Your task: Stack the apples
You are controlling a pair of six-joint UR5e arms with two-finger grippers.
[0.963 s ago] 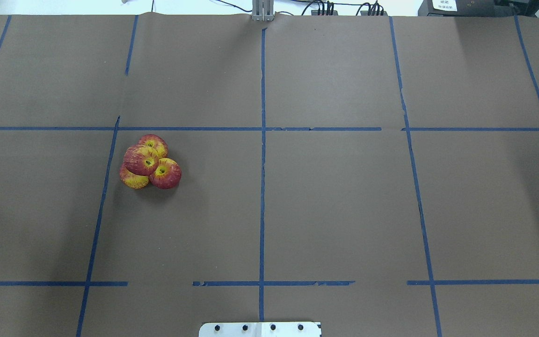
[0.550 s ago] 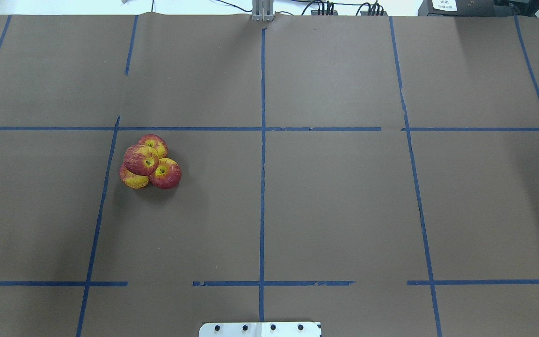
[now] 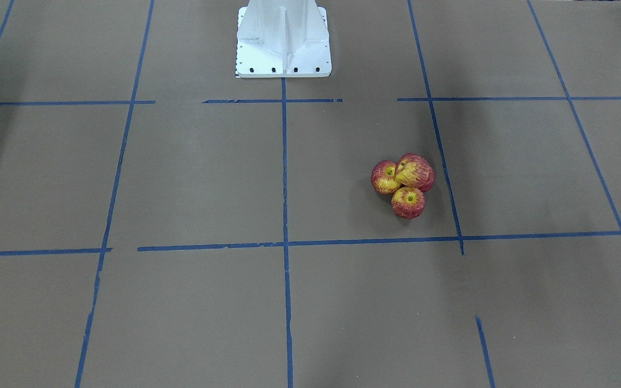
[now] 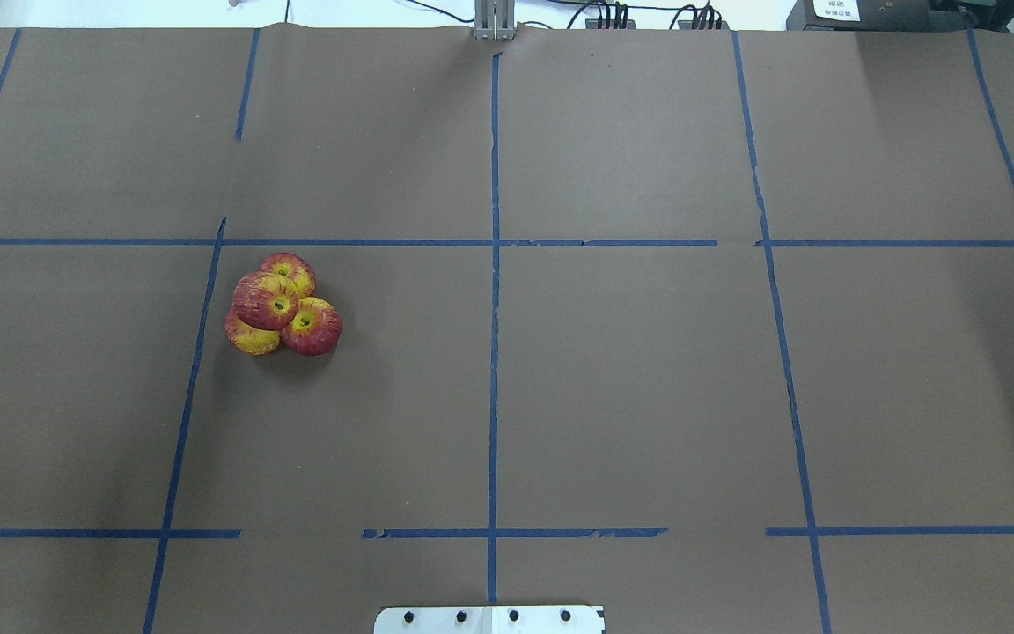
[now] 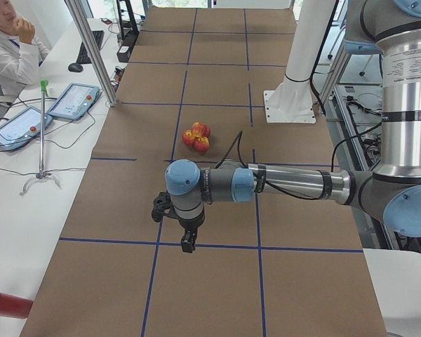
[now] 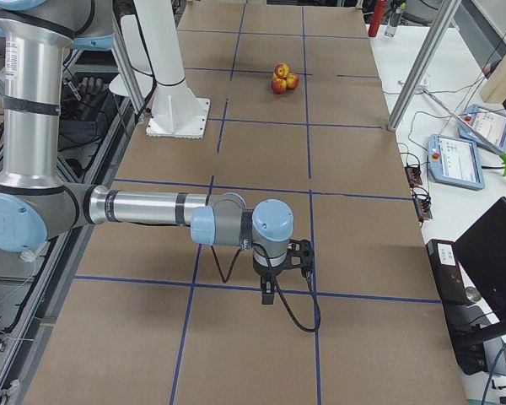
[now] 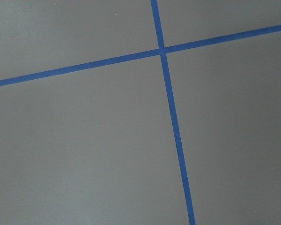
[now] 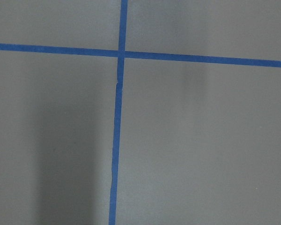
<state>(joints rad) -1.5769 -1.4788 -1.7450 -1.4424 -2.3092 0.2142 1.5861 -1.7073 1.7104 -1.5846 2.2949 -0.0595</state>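
Note:
Four red-and-yellow apples (image 4: 282, 304) sit in one tight pile on the brown table, left of centre in the overhead view. One apple (image 4: 267, 300) rests on top of the other three. The pile also shows in the front-facing view (image 3: 403, 185), the left view (image 5: 196, 136) and the right view (image 6: 282, 78). My left gripper (image 5: 188, 242) hangs over the table's left end, far from the pile. My right gripper (image 6: 268, 291) hangs over the right end. Both show only in the side views, so I cannot tell whether they are open or shut. Both wrist views show only bare paper and blue tape.
The robot's white base (image 3: 283, 40) stands at the table's near-middle edge. Blue tape lines grid the paper. A metal pole (image 5: 91, 49), tablets (image 5: 74, 100) and a seated operator (image 5: 7, 49) are beside the table's far long side.

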